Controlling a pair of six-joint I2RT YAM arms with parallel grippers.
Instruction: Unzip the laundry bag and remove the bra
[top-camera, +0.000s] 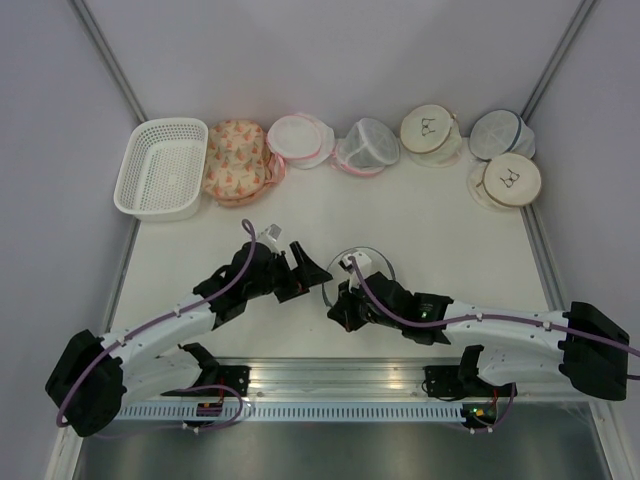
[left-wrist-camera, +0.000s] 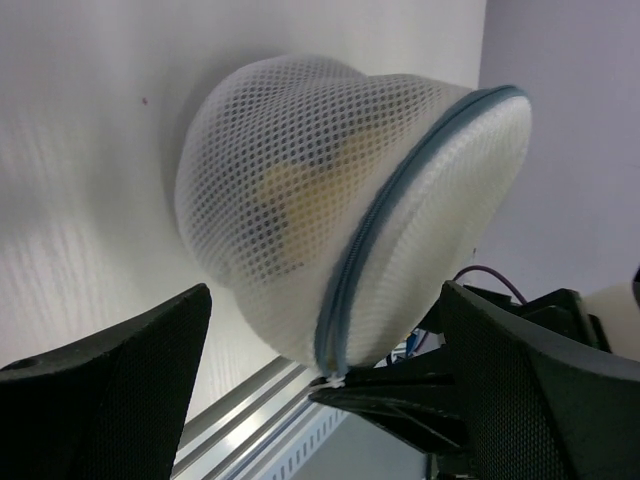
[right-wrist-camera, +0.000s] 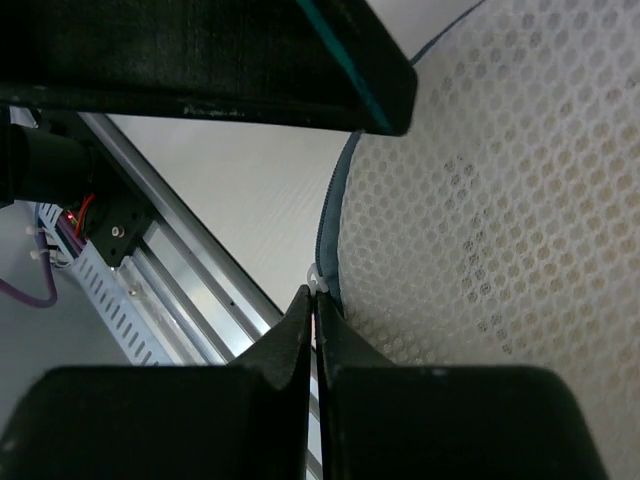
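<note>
White mesh: the laundry bag (left-wrist-camera: 300, 200), drum-shaped, stands upright on the table (left-wrist-camera: 80, 150) between the two arms.
Zip (left-wrist-camera: 370, 230): blue-grey, circles the rim and looks closed all the way round.
Inside: a pale yellowish shape (left-wrist-camera: 280, 205) shows through the mesh, probably the bra.
Right pincer (right-wrist-camera: 313, 300): jaws pressed together on the small white zip pull (right-wrist-camera: 316, 274) at the bag's upper edge, likely placed to drag the zip open.
Left pincer (left-wrist-camera: 325, 288): spread wide, facing the bag from just beside it without touching, likely ready to steady it.
</note>
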